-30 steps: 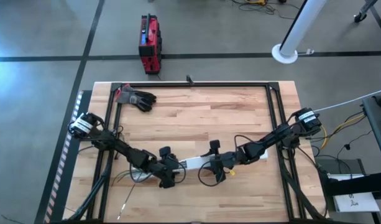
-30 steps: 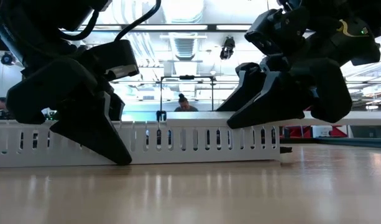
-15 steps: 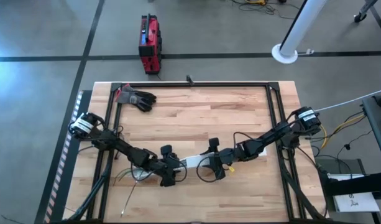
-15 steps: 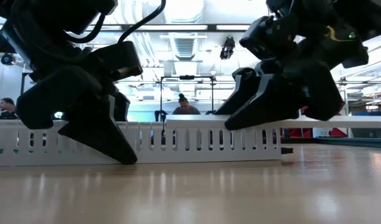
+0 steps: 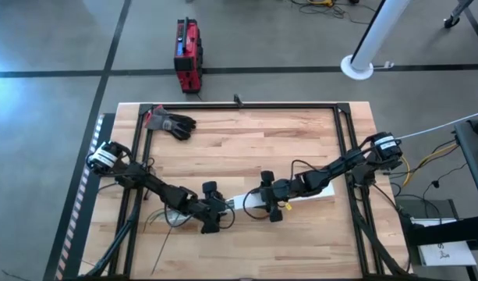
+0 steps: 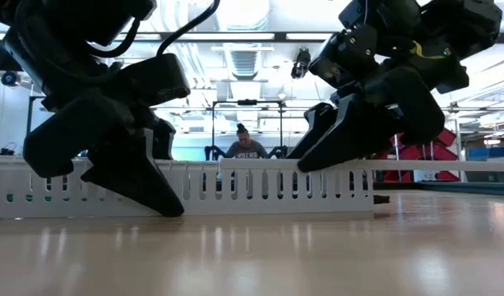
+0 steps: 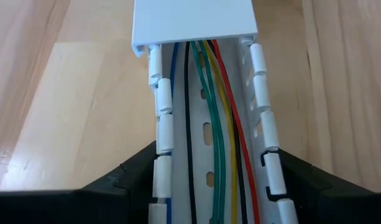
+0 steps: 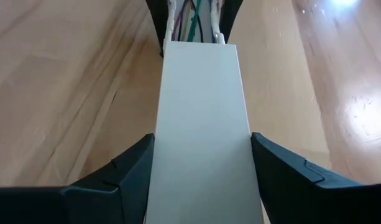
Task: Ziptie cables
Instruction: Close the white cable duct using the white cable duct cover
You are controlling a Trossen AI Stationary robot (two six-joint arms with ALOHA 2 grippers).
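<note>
Around the middle of the tabletop, your left end effector (image 7: 209, 186) clamps the white slotted plastic channel (image 7: 210, 143) holding the coloured cables (image 7: 209, 124), steadying it while your right end effector (image 8: 199, 180) grips its flat white lid (image 8: 201, 118).

No words, labels, brand marks or numbers can be read in any view. A white sheet (image 5: 444, 251) beyond the tabletop's right edge carries dark marks, too small to make out. The red case (image 5: 188, 55) on the floor past the far edge shows no legible lettering.
</note>
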